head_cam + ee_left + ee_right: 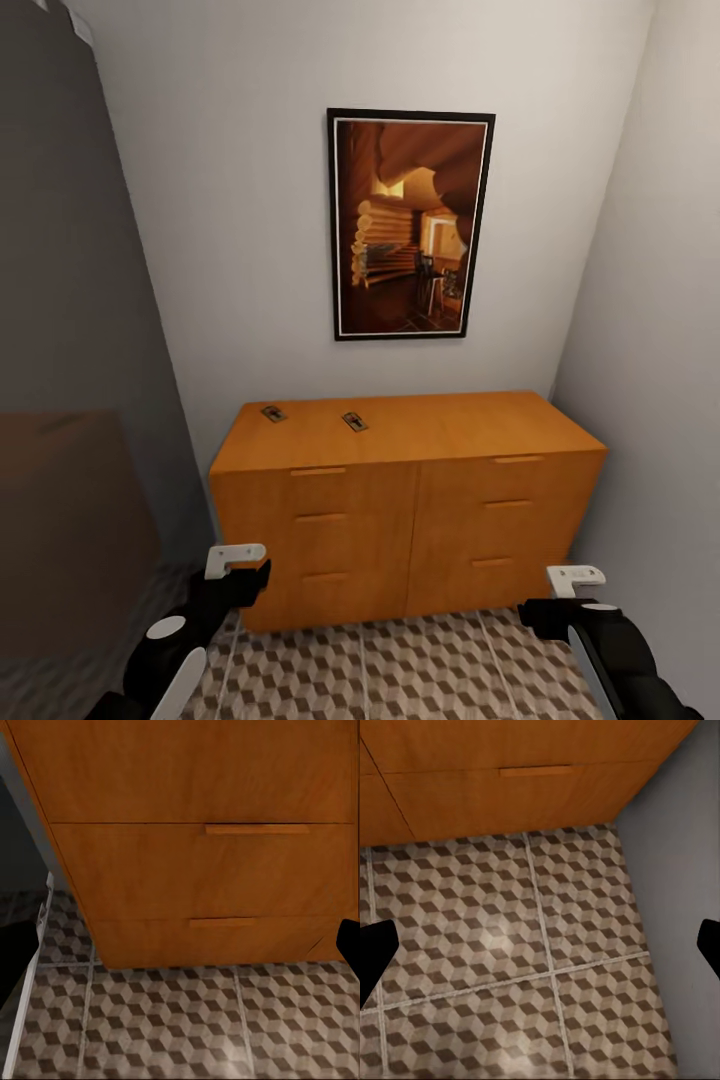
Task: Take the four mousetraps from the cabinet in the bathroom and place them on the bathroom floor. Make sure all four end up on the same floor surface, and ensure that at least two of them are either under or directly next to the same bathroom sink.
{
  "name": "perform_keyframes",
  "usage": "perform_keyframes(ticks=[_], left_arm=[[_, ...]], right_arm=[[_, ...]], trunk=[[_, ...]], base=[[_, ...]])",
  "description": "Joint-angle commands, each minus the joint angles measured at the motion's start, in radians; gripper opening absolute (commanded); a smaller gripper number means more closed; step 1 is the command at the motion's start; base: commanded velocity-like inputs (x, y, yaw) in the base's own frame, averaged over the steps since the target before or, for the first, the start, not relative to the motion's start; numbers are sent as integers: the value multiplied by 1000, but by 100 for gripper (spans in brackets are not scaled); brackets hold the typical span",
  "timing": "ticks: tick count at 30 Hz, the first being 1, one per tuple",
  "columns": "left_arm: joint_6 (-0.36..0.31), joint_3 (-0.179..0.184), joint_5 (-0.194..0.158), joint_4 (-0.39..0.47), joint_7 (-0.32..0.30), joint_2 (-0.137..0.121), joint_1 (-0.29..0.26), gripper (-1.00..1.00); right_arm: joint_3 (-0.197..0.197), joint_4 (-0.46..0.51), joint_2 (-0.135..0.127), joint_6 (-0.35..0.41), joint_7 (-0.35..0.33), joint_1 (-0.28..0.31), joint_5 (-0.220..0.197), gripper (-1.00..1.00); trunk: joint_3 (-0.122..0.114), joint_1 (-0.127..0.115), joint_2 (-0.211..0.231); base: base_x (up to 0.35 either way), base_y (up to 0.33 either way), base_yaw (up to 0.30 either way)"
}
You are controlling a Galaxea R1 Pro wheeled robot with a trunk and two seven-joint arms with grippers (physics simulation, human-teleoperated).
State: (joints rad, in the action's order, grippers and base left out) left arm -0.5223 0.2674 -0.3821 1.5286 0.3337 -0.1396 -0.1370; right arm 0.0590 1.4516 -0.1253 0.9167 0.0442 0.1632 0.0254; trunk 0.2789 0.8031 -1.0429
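Two mousetraps (273,412) (354,421), tiny flat brown slabs with dark metal parts, lie on the back left part of the top of an orange-brown wooden drawer unit (410,500) against the white wall. The bathroom sink is out of view. The bathroom floor (420,670) of cube-patterned tiles runs in front of the unit. My left gripper (238,570) hangs low before the unit's left drawers, open and empty. My right gripper (565,592) is low by the unit's right corner, also open and empty. Both are far below the mousetraps.
A framed picture (410,225) hangs above the drawer unit. A grey wall (640,400) closes the right side, and a dark panel (70,400) stands at the left. In the wrist views, the drawer fronts (202,870) (510,787) rise over the tiled floor (187,1020) (510,945).
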Motion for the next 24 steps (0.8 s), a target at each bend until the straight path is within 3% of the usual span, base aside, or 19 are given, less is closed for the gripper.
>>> perform_keyframes(ticks=[1, 8, 17, 24], left_arm=[[-2, 3, -11, 1, 10, -1, -1, 100], [6, 3, -11, 2, 9, 3, -1, 100], [4, 3, -11, 3, 9, 46, -19, 100], [-6, 3, -11, 1, 8, 81, -141, 100]], right_arm=[[-1, 1, 0, 5, 2, 1, 2, 100], [-1, 1, -1, 5, 1, 12, 2, 100], [-1, 1, 0, 9, 2, 86, 3, 100], [-2, -1, 1, 58, 4, 195, 4, 100]], trunk=[[1, 0, -1], [1, 0, -1], [1, 0, -1], [1, 0, -1]], base=[[-309, 0, 0], [-131, 0, 0], [-21, 0, 0], [-3, 0, 0]])
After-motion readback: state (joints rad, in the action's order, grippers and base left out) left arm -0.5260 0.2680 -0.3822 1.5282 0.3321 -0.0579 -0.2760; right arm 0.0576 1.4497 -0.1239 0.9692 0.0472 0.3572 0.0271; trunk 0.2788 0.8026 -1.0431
